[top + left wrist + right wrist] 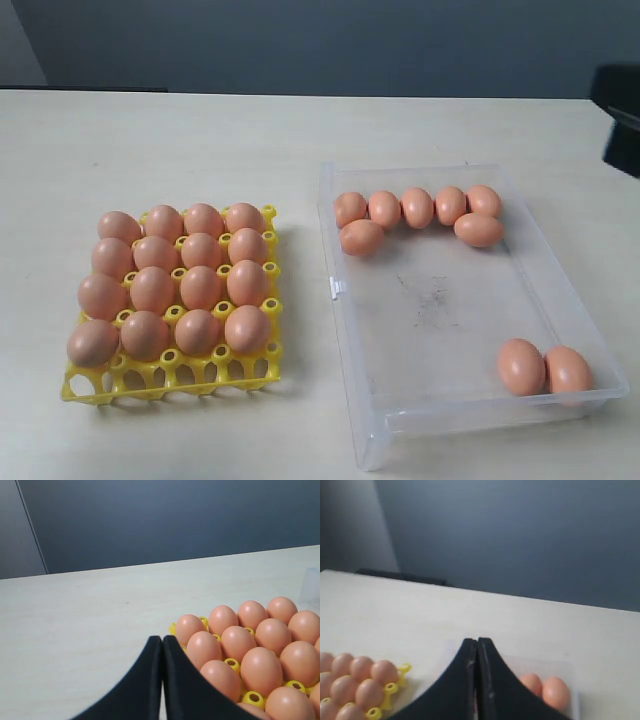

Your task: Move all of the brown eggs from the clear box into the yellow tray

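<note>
The tray [170, 380] is sitting on the table [200, 130], and the box [440, 300] is lying just beside it on the right arm's side. 16 eggs [177, 280] are resting in the tray in 4 rows of 4, leaving no cups open. Inside the box, 7 eggs are bunching at the far end, 5 in a line and 2 tucked just before it. 2 more are touching each other in the near outer corner. The filled cups are lying ahead of the left gripper [161, 641], off toward the box. Ahead of the right gripper [477, 642] the box is lying with 2 eggs showing past its tips, and the tray is sitting off toward the left arm.
</note>
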Tool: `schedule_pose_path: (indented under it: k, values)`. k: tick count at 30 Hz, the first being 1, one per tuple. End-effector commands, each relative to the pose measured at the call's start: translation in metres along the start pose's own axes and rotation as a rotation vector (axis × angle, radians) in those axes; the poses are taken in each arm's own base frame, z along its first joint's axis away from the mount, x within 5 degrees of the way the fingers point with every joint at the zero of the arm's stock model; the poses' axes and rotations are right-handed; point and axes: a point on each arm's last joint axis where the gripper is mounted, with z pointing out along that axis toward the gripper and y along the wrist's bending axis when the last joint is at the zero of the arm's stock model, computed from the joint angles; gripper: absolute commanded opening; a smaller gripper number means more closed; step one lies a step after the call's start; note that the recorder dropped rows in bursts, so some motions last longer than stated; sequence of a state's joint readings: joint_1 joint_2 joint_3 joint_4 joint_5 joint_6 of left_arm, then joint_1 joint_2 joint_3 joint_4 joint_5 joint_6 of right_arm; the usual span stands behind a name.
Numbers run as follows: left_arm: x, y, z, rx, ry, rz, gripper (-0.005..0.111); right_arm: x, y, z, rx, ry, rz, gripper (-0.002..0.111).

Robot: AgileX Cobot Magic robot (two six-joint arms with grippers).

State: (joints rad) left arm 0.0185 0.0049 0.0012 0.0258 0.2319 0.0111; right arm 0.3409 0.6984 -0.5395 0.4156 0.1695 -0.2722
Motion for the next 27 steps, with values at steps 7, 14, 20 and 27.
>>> schedule_pose_path:
  k: [7,14,20,27]
  values:
    - [-0.001,-0.001,0.000,0.010,-0.006,0.001,0.000,0.079,-0.039,-0.058,0.381,-0.146,-0.009,-0.001]
    - [-0.001,-0.001,0.000,0.010,-0.006,0.001,0.000,0.119,-0.039,-0.066,0.411,-0.146,-0.029,-0.001]
    - [-0.001,-0.001,0.000,0.010,-0.006,0.001,0.000,0.147,-0.033,-0.064,0.343,-0.051,0.049,-0.001]
    - [-0.001,-0.001,0.000,0.010,-0.006,0.001,0.000,0.150,-0.032,-0.063,0.329,-0.028,0.065,-0.001]
